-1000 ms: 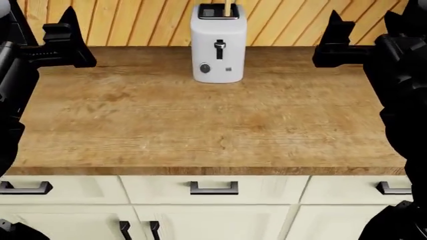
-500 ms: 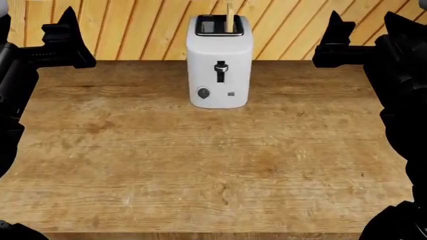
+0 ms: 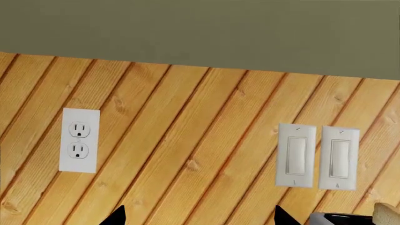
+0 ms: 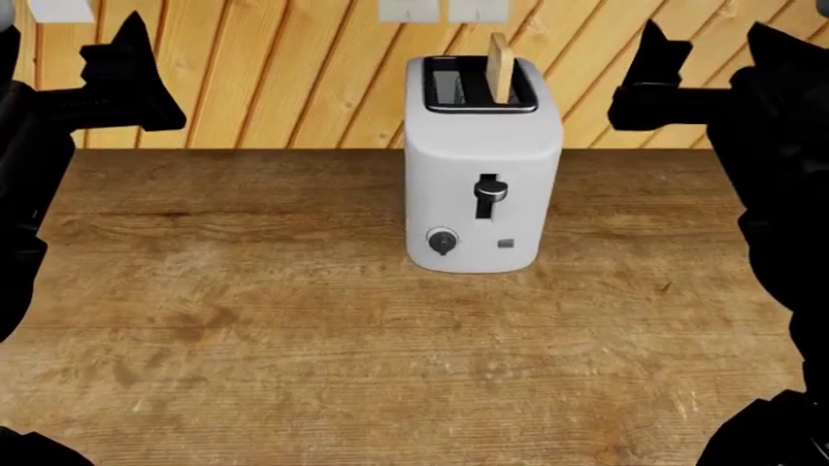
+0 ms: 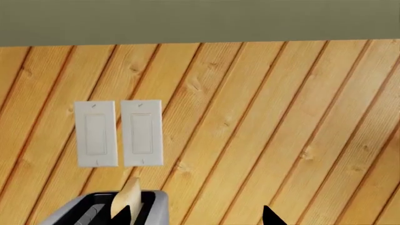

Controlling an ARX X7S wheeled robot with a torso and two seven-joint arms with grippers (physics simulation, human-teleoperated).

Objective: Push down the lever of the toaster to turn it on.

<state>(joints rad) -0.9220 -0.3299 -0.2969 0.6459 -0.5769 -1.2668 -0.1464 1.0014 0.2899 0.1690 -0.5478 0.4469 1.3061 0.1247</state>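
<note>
White two-slot toaster [image 4: 482, 165] at the countertop's [image 4: 259, 340] back, black lever [image 4: 488, 191] high, bread slice [image 4: 499, 68] poking out. Looms larger than before. Left gripper [image 4: 130, 83], right gripper [image 4: 661, 83]: jaw state unreadable.

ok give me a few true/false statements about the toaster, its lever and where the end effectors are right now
1. A slice of bread stands in one slot of the toaster. True.
2. The lever is at the bottom of its slot. False: it sits near the top, not yet pushed down.
3. The round knob is below the lever and toward the robot's left. True.
4. The right end effector is touching the lever. False: it is raised off to the toaster's side, clear of it.
5. The left end effector holds the bread. False: it is off to the other side, holding nothing visible.
6. Two wall switches are mounted on the wood panelling behind the toaster. True.
</note>
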